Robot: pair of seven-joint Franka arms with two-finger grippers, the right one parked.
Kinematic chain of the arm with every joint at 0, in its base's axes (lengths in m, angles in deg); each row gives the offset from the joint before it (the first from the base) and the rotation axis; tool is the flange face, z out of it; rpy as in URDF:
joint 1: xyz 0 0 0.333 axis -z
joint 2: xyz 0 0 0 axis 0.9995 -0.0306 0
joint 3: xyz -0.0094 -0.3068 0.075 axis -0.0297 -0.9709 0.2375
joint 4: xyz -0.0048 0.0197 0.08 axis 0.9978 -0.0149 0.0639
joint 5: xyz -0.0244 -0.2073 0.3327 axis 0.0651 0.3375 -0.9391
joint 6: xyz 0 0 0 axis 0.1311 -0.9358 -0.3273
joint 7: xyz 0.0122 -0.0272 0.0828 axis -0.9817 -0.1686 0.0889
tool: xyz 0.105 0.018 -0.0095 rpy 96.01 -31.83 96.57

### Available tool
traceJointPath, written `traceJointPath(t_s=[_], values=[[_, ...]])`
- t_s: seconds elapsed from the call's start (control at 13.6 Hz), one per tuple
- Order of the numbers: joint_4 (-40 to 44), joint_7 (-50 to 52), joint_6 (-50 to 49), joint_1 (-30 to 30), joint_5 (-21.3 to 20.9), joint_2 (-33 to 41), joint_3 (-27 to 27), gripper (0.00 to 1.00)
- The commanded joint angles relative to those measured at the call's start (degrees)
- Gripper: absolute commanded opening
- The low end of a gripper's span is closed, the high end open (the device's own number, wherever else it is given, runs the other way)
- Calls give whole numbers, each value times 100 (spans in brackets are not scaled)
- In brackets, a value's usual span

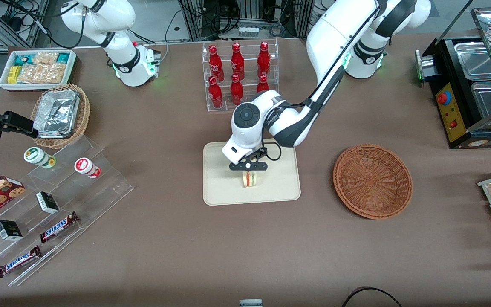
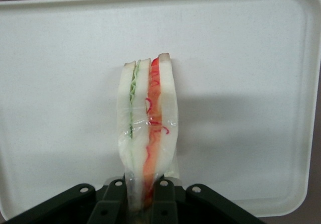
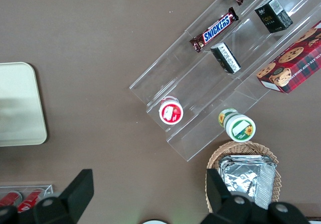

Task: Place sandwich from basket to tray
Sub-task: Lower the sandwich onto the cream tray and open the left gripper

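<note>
- Directly over the tray [image 1: 279, 187], the working arm's gripper [image 1: 248, 166] holds the sandwich [image 1: 250, 178], its two fingers [image 2: 163, 204] pressed together on the wedge's wrapped upper end.
- Seen from the wrist camera, the sandwich [image 2: 148, 128] hangs straight out from between the fingers, so its long axis runs in line with the gripper's own, down toward the tray [image 2: 241, 43] surface.
- Its free end points at the tray; the gripped end points back into the jaws. The cut edge with the green and red-orange layers faces the wrist camera, and in the front view it faces the front camera.
- Below the wedge lies only bare cream plastic, roughly the middle of the tray, well inside the raised rim on every side that shows.
- Whether the lower tip already touches the tray cannot be told; in the front view it looks at or just above the surface.
- The basket [image 1: 372, 181] sits well apart from the tray, toward the working arm's end of the table, and holds nothing.
- By this reading the carry is done and what remains is the set-down: a short straight descent, if any, then parting the fingers.
- One likely risk: a wedge standing on its narrow end may tip over flat once freed, though it should still land inside the rim.
</note>
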Motion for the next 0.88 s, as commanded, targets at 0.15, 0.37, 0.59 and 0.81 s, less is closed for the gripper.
traceJointPath(t_s=[0.15, 0.37, 0.59, 0.81], values=[[161, 191, -21, 186, -411, -228, 66, 99], [169, 200, -99, 178, -466, -149, 65, 100], [196, 332, -494, 125, -396, 359, 65, 100], [178, 359, -890, -32, -28, 983, 65, 100]])
